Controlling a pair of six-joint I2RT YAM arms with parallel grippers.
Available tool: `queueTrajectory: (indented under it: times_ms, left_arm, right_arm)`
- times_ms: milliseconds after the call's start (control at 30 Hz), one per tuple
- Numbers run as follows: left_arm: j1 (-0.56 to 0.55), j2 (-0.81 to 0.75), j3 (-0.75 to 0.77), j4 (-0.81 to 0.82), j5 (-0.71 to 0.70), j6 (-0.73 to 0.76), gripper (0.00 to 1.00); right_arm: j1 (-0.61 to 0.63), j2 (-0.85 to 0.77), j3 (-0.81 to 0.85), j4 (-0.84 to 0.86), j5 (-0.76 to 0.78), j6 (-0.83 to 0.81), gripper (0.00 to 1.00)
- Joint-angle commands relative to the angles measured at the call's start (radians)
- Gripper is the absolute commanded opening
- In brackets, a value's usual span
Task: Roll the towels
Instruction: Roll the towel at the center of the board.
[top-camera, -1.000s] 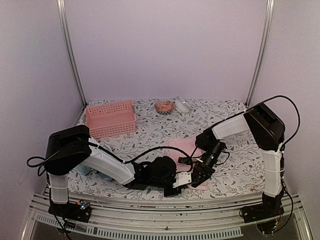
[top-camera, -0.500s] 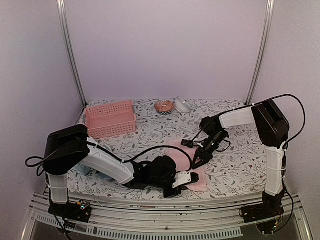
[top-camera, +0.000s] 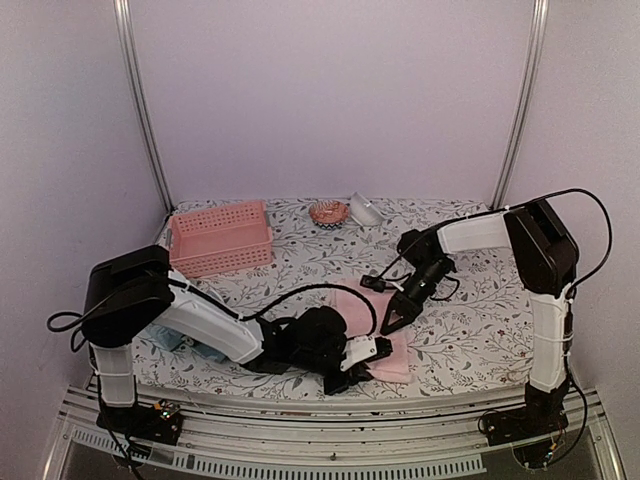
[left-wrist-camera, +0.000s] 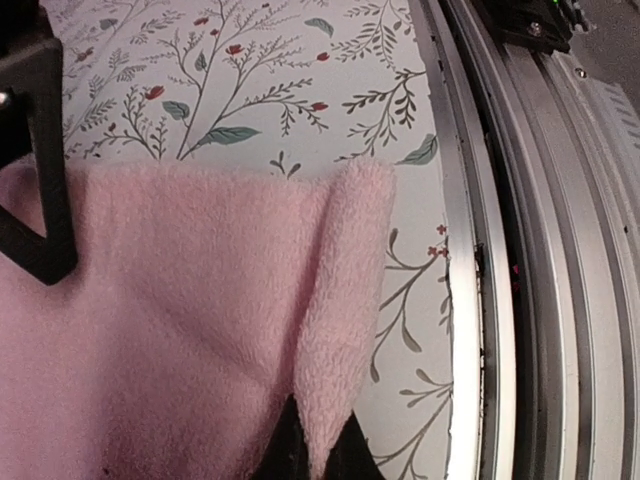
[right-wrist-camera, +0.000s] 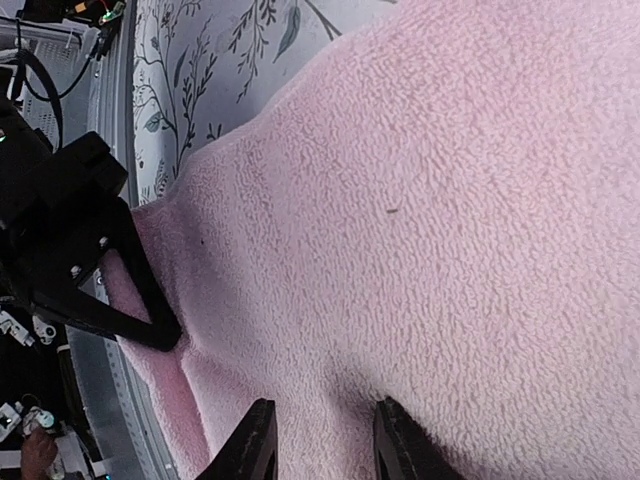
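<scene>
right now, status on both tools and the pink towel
Left tool shut on pink towel, near edge pinched up. Right tool tips down on it, grip unclear. Basket back left, clear of both.

Pale lilac-white walls close the space on three sides: a plain back wall (top-camera: 330, 100), a left wall (top-camera: 60, 130) and a right wall (top-camera: 600, 100), all evenly and softly lit with no hard shadows. A slim metal post stands upright in each back corner, one on the left (top-camera: 140, 100) and one on the right (top-camera: 520, 100). The table is covered by a white cloth (top-camera: 470, 340) printed with grey-green leafy sprigs and small red buds, and ribbed silver metal rails (top-camera: 300, 455) run along its near edge just past the cloth's border.
</scene>
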Motion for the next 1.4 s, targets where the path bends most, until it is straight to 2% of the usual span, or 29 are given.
queueTrajectory:
  times_ms: [0,133,233,333,433,600,733,867,1067,1167,1367]
  left_arm:
    - [0.061,0.06,0.021,-0.046,0.176,-0.144,0.01]
    - [0.138,0.107,0.061,-0.089,0.355,-0.278,0.01]
    - [0.196,0.139,0.051,-0.029,0.505,-0.428,0.0]
    - [0.22,0.172,0.069,-0.028,0.579,-0.57,0.0]
    - [0.231,0.192,0.088,-0.036,0.607,-0.697,0.0]
    - [0.243,0.208,0.079,0.027,0.652,-0.881,0.0]
    - [0.246,0.222,0.088,0.038,0.662,-0.948,0.0]
    - [0.251,0.232,0.09,0.053,0.664,-1.001,0.0]
    - [0.258,0.243,0.094,0.055,0.675,-1.029,0.0]
    - [0.262,0.248,0.094,0.049,0.678,-1.024,0.0]
    - [0.266,0.248,0.098,0.037,0.674,-1.009,0.0]
  right_arm:
    - [-0.034,-0.168,0.009,0.022,0.014,-0.054,0.37]
    - [-0.071,-0.357,-0.071,0.054,0.005,-0.06,0.39]
    - [-0.074,-0.493,-0.182,0.126,0.036,-0.05,0.39]
    - [-0.069,-0.606,-0.312,0.204,0.084,-0.069,0.39]
    - [-0.001,-0.689,-0.42,0.259,0.17,-0.114,0.39]
    - [0.22,-0.776,-0.51,0.322,0.315,-0.154,0.39]
    - [0.354,-0.777,-0.546,0.412,0.44,-0.155,0.39]
    - [0.422,-0.729,-0.576,0.49,0.527,-0.158,0.38]
    - [0.47,-0.655,-0.599,0.573,0.577,-0.156,0.36]
    - [0.474,-0.612,-0.601,0.597,0.61,-0.143,0.32]
    - [0.476,-0.544,-0.612,0.637,0.662,-0.133,0.3]
